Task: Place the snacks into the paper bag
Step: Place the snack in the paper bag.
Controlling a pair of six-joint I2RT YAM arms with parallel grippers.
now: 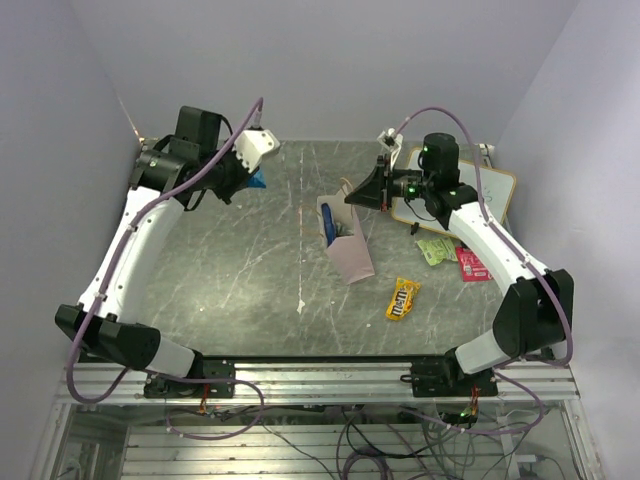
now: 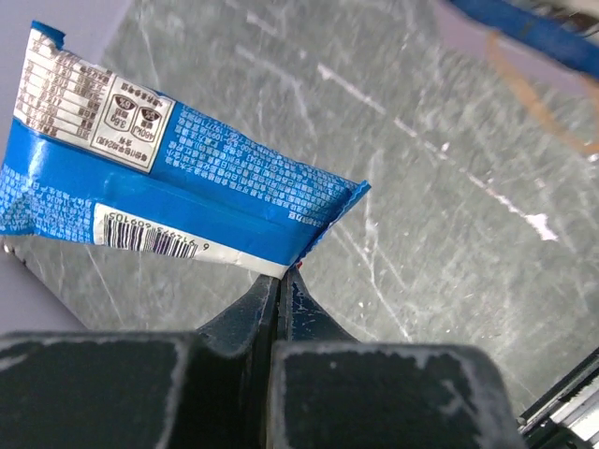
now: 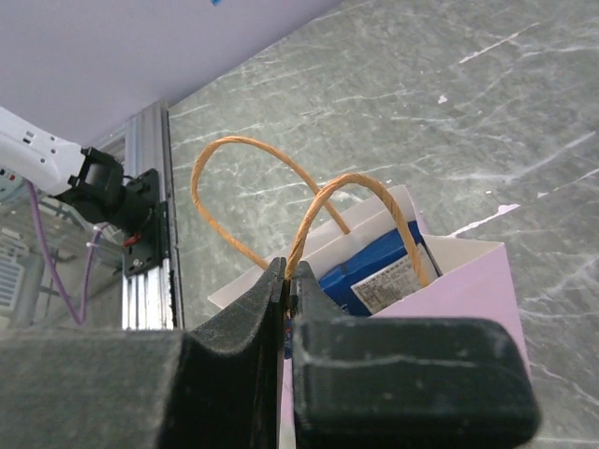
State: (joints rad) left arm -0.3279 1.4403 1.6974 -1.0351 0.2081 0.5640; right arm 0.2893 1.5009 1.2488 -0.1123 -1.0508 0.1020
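My left gripper (image 1: 252, 184) is raised at the far left of the table. It is shut on a corner of the blue-white packet (image 2: 178, 178), which hangs out from the fingertips (image 2: 281, 278). The pale paper bag (image 1: 348, 250) stands mid-table, leaning. My right gripper (image 1: 352, 197) is above its mouth, shut on one orange handle (image 3: 323, 201) in the right wrist view (image 3: 291, 273). A dark blue packet (image 3: 370, 267) sits inside the bag (image 3: 459, 281). On the table to the bag's right lie the yellow M&M's packet (image 1: 403, 298), a light green packet (image 1: 436, 249) and a pink-red packet (image 1: 470, 264).
A white scribbled board (image 1: 460, 195) stands at the back right, behind the right arm. Grey walls close in the table at left, back and right. The metal rail (image 1: 320, 375) with both arm bases runs along the near edge.
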